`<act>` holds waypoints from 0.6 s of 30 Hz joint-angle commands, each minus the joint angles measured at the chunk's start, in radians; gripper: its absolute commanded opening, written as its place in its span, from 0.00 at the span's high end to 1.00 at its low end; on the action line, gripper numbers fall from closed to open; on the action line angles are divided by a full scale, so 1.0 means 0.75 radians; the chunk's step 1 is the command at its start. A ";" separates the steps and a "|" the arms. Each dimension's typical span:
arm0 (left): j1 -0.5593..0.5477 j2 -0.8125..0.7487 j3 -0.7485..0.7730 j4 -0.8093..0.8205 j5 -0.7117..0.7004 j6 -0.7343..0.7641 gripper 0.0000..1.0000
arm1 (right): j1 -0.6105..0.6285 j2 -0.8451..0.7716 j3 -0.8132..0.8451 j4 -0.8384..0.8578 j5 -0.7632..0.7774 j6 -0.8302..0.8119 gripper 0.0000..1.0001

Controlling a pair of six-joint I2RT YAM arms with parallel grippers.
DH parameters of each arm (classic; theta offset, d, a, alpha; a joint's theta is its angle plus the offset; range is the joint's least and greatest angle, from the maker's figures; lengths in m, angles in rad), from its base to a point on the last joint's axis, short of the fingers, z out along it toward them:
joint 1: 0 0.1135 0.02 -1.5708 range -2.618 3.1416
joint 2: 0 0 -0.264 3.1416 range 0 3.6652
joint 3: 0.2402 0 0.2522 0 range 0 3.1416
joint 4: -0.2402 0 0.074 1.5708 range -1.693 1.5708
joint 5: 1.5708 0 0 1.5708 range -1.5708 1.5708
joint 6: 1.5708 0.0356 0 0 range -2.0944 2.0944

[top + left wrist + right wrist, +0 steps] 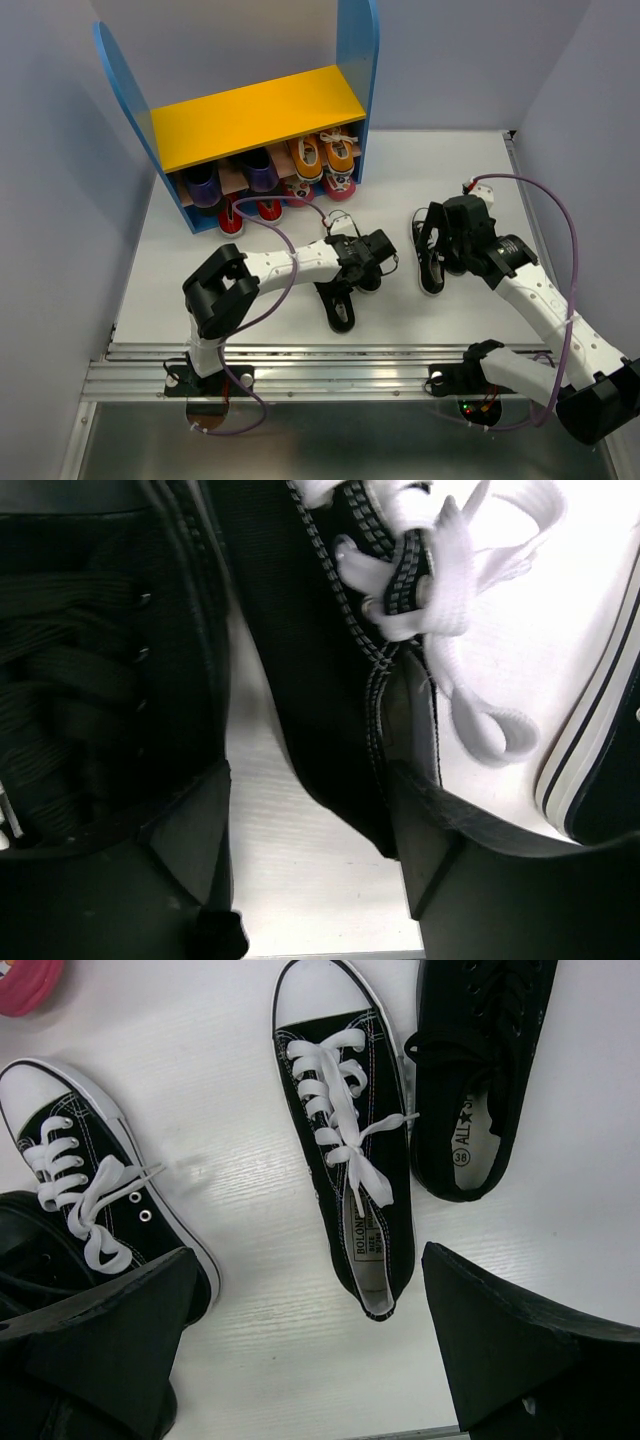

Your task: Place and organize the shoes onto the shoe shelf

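Note:
The shoe shelf (255,115) stands at the back left, with the orange sneakers (322,158) on its lower board. My left gripper (372,262) is open and low over a black sneaker with white laces (330,660). That sneaker's heel lies between the fingers (430,850), close to the right one. An all-black shoe (80,680) lies just left of it. My right gripper (437,240) is open and empty above the other white-laced black sneaker (350,1160). A second all-black shoe (480,1080) lies beside that sneaker.
Purple shoes (205,185) sit on the lower board beside the orange pair. Red shoes (232,215) lie below them in the shelf. An all-black shoe (340,305) lies near the front edge. Grey walls close in both sides.

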 commanded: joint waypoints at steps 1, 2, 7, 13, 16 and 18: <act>-0.031 -0.102 0.037 -0.171 -0.108 -0.016 0.24 | 0.001 -0.015 0.010 0.020 -0.020 0.006 0.00; -0.031 -0.102 0.043 -0.179 -0.114 -0.016 0.21 | 0.001 -0.013 0.010 0.024 -0.020 0.006 0.00; -0.031 -0.053 0.095 -0.195 -0.118 -0.016 0.23 | 0.001 -0.009 0.016 0.026 -0.022 -0.005 0.00; -0.031 0.008 0.131 -0.181 -0.118 -0.012 0.25 | 0.001 -0.019 0.012 0.026 -0.029 -0.009 0.00; -0.031 0.006 0.146 -0.169 -0.118 -0.004 0.25 | 0.001 -0.023 0.010 0.024 -0.035 -0.013 0.00; -0.029 0.006 0.148 -0.171 -0.122 -0.004 0.25 | 0.001 -0.023 0.012 0.020 -0.035 -0.013 0.00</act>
